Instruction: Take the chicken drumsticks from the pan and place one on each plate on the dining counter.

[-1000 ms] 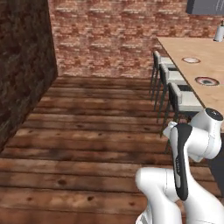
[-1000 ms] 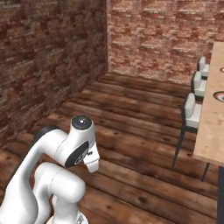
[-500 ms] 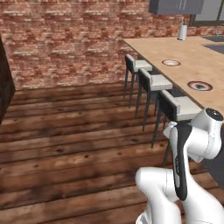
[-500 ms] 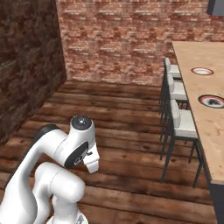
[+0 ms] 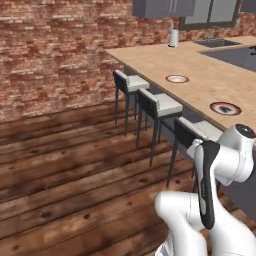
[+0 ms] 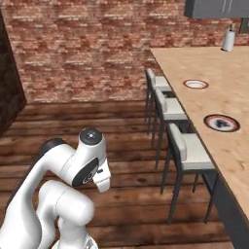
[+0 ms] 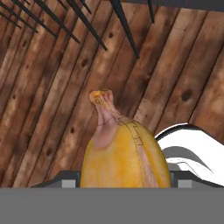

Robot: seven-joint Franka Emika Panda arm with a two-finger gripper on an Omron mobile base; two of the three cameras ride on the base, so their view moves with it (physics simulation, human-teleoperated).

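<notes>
Drumstick [image 7: 124,153], the paler golden-tan one, sits clamped between the gripper's jaws in the hand view, its bony end pointing up over the wooden floor [image 7: 52,87]. The gripper [image 7: 124,181] is closed part-way on the meat; its fingertips are mostly hidden behind it.

In the left base view, the dining counter [image 5: 200,75] runs along the right with three stools [image 5: 157,102] tucked beside it. The red-rimmed plate [image 5: 177,78] lies farther off; the black-rimmed plate [image 5: 225,108] is nearer and carries something dark, too small to make out.

Since the earlier pictures the base has turned and driven, so the counter, stools and plates have swung into fuller, closer view, and the brick wall [image 5: 55,55] has slid left.

The counter's far end is cut off at the right edge.
</notes>
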